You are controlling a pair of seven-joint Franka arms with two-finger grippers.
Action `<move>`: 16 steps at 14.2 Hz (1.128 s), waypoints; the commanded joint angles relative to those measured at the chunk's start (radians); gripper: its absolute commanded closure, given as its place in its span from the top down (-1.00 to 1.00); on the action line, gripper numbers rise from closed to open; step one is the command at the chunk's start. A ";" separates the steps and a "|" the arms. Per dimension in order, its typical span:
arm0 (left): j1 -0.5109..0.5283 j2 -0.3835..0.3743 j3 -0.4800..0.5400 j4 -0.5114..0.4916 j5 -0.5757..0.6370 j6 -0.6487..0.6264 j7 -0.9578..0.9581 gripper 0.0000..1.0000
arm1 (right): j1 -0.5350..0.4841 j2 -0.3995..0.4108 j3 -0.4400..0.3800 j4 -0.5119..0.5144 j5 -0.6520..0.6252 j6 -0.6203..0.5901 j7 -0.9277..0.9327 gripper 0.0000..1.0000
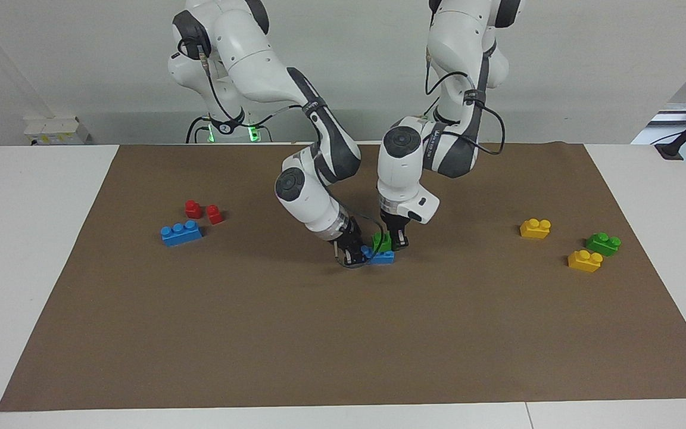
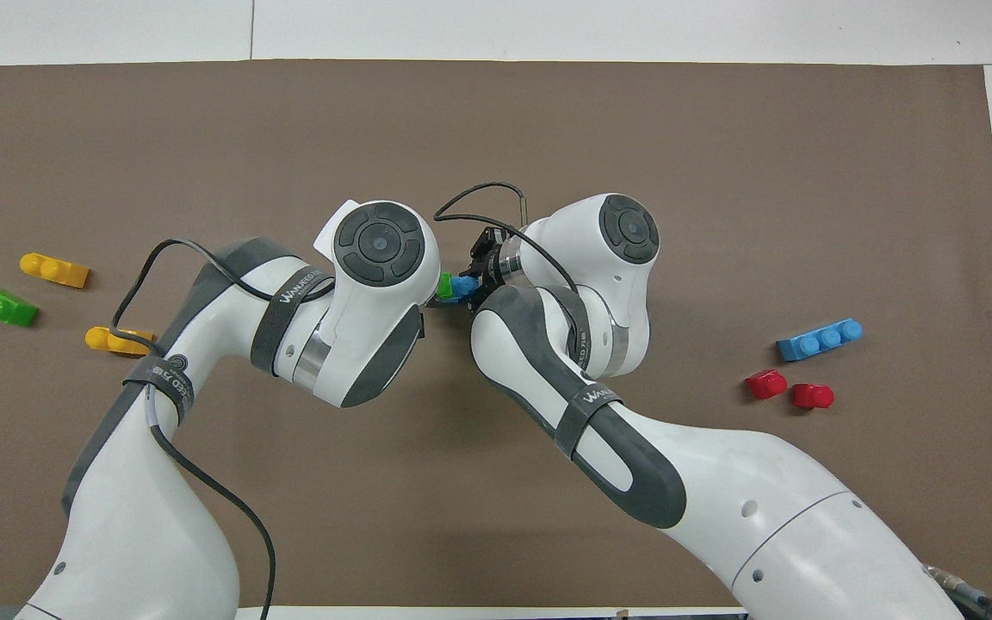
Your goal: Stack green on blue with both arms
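A green brick sits on top of a blue brick in the middle of the brown mat. My left gripper comes straight down and is shut on the green brick. My right gripper leans in low from the right arm's end and is shut on the end of the blue brick. In the overhead view only slivers of the green brick and the blue brick show between the two wrists. My right gripper shows there, and my left gripper is hidden under its own wrist.
A second blue brick and two red pieces lie toward the right arm's end. A second green brick and two yellow bricks lie toward the left arm's end.
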 commanded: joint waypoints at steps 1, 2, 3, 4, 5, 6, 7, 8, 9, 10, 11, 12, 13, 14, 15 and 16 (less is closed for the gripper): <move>-0.022 0.042 0.014 0.010 0.015 0.033 -0.021 -1.00 | 0.000 0.009 -0.006 -0.021 -0.032 0.039 0.021 -1.00; -0.022 0.043 0.016 0.010 0.016 0.039 -0.021 -1.00 | -0.002 0.010 -0.006 -0.021 -0.032 0.037 0.019 -1.00; -0.016 0.045 0.016 0.012 0.016 0.044 -0.021 -1.00 | -0.002 0.010 -0.006 -0.021 -0.032 0.039 0.019 -1.00; -0.012 0.046 0.016 0.012 0.024 0.053 -0.021 -1.00 | 0.000 0.010 -0.006 -0.021 -0.032 0.039 0.021 -1.00; -0.009 0.046 0.016 0.010 0.038 0.058 -0.021 -1.00 | 0.000 0.010 -0.006 -0.021 -0.032 0.039 0.019 -1.00; -0.005 0.048 0.016 0.010 0.041 0.059 -0.021 -1.00 | 0.000 0.009 -0.006 -0.021 -0.032 0.039 0.019 -1.00; -0.005 0.048 0.016 0.007 0.042 0.062 -0.021 -1.00 | 0.000 0.010 -0.006 -0.021 -0.032 0.039 0.021 -1.00; -0.005 0.048 0.016 0.006 0.042 0.067 -0.021 -1.00 | 0.000 0.010 -0.006 -0.021 -0.032 0.039 0.019 -1.00; -0.005 0.048 0.016 0.006 0.042 0.068 -0.021 -1.00 | 0.000 0.010 -0.006 -0.021 -0.032 0.039 0.019 -1.00; -0.005 0.048 0.014 0.006 0.042 0.068 -0.020 -1.00 | 0.000 0.010 -0.006 -0.023 -0.032 0.039 0.019 -1.00; -0.005 0.048 0.014 0.006 0.042 0.070 -0.014 -1.00 | 0.000 0.010 -0.006 -0.021 -0.032 0.039 0.019 -1.00; -0.005 0.048 0.014 0.006 0.042 0.068 -0.014 0.16 | -0.002 0.010 -0.006 -0.021 -0.032 0.039 0.019 -1.00; -0.005 0.048 0.016 0.009 0.045 0.062 -0.014 0.99 | 0.000 0.010 -0.006 -0.021 -0.032 0.039 0.019 -1.00; -0.005 0.048 0.016 0.009 0.046 0.061 -0.012 1.00 | -0.002 0.010 -0.006 -0.021 -0.032 0.039 0.019 -1.00; -0.005 0.048 0.016 0.010 0.046 0.059 -0.012 1.00 | -0.002 0.010 -0.006 -0.021 -0.032 0.039 0.019 -1.00; -0.005 0.048 0.016 0.010 0.046 0.056 -0.011 1.00 | -0.002 0.010 -0.006 -0.023 -0.032 0.039 0.018 -1.00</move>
